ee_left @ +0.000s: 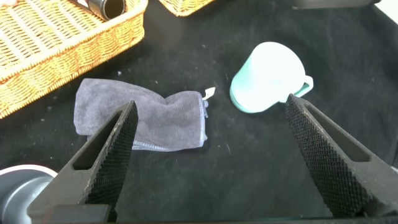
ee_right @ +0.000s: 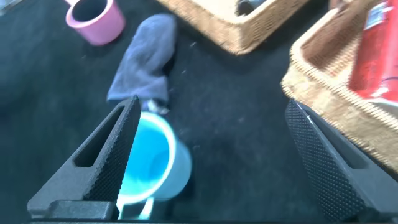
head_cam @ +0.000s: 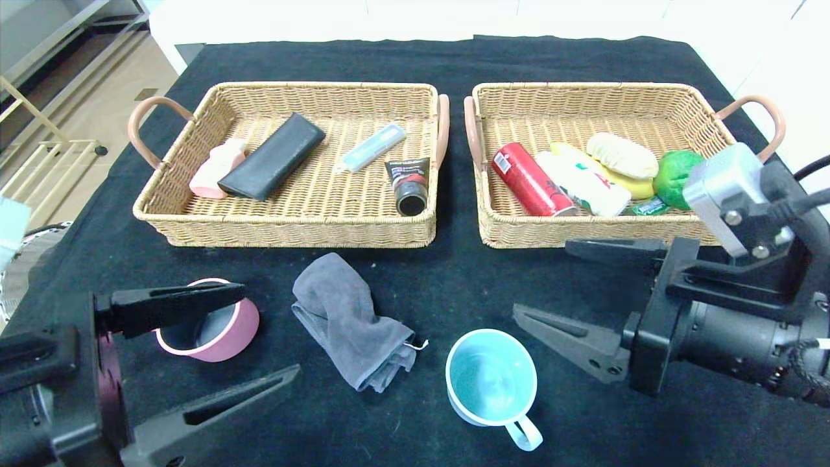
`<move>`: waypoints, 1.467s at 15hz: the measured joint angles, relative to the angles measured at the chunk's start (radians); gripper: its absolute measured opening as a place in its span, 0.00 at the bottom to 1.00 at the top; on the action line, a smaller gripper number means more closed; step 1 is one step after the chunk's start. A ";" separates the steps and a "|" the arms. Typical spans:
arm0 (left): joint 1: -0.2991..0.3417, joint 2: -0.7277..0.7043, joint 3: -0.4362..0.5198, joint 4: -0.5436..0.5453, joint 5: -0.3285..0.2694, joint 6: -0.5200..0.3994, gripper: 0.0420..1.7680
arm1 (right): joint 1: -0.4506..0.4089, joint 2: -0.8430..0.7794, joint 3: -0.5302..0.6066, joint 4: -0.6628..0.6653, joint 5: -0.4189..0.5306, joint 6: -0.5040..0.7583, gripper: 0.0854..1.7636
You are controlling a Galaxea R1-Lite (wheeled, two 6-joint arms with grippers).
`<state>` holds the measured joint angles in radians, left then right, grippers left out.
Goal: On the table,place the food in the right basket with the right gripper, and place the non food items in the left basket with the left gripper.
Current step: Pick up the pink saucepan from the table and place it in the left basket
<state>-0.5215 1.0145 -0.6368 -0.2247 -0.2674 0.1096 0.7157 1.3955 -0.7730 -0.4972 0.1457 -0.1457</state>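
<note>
With the food apparently all in the right basket (head_cam: 703, 123) at upper right, the non-food step is in hand: the left end effector (head_cam: 259, 337), wide open and empty at lower left, must close on the grey cloth (head_cam: 350, 321), pink cup (head_cam: 211, 321) or blue mug (head_cam: 491, 384) on the counter (head_cam: 454, 272) for the left basket (head_cam: 194, 117), while the right end effector (head_cam: 541, 282) hovers open and empty.

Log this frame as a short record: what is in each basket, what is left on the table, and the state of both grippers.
left wicker basket: pink bottle, black case, light blue tube, black tube
right wicker basket: red can, white packet, yellow bun, green ball-shaped item
loose on black tablecloth: pink cup, grey cloth, light blue mug
left gripper: open, low beside the pink cup, holding nothing
right gripper: open, in front of the right wicker basket, holding nothing
</note>
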 joint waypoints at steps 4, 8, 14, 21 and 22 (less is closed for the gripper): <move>0.000 -0.005 0.004 0.000 0.000 0.005 0.97 | -0.019 -0.057 0.081 -0.003 0.077 -0.021 0.96; 0.000 -0.010 0.003 0.004 0.001 0.007 0.97 | -0.077 -0.108 0.139 -0.008 0.134 -0.033 0.96; -0.003 -0.011 0.002 0.005 0.025 0.012 0.97 | -0.175 -0.139 0.214 -0.115 0.191 -0.031 0.96; -0.006 -0.015 -0.004 0.006 0.047 0.013 0.97 | -0.213 -0.176 0.216 -0.116 0.233 -0.026 0.96; -0.006 -0.014 -0.006 0.008 0.055 0.013 0.97 | -0.215 -0.181 0.215 -0.116 0.234 -0.025 0.96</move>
<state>-0.5277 1.0002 -0.6432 -0.2164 -0.2121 0.1226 0.5006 1.2140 -0.5579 -0.6132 0.3796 -0.1706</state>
